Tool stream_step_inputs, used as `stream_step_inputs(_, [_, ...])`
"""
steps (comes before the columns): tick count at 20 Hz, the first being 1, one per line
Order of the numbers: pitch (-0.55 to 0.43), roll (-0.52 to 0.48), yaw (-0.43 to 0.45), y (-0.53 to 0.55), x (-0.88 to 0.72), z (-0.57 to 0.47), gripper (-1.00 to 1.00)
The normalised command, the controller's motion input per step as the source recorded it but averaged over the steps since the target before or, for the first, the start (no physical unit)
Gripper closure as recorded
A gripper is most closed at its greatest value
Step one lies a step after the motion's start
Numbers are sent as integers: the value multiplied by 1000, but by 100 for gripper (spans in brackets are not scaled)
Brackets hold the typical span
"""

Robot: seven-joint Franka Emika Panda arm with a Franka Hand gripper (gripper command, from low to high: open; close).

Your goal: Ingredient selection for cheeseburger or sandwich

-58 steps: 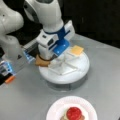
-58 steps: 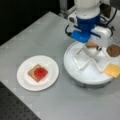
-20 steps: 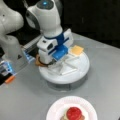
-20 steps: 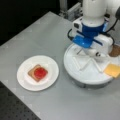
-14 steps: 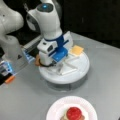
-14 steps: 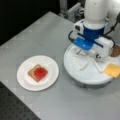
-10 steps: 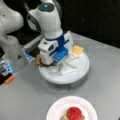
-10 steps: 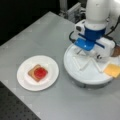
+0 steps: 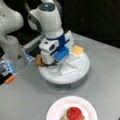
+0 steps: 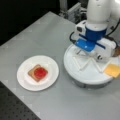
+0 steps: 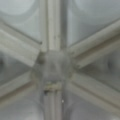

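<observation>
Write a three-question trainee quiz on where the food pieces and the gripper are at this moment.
1. True or false: the red round lies on a toast square on the paper plate.
2. Which piece sits at the divided tray's rim? A cheese square; B green round.
3. Fill in: the gripper hangs over the tray's ____.

Key: 1 true; 2 A; 3 centre, where the wrist view shows the dividers meeting.
</observation>
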Motion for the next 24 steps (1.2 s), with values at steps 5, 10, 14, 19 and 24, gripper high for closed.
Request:
stream_step_inputs(5, [-68, -95, 12, 118, -3, -85, -100])
stream_step_inputs(10, [-67, -98, 7, 134, -19, -55, -100])
stream_step_inputs(14, [-57, -130, -7, 142, -48, -56, -100])
stream_step_inputs(19, [-60, -164, 16, 84, -81, -95, -100])
stream_step_inputs(24, [-65, -162, 55, 44, -95, -97, -100])
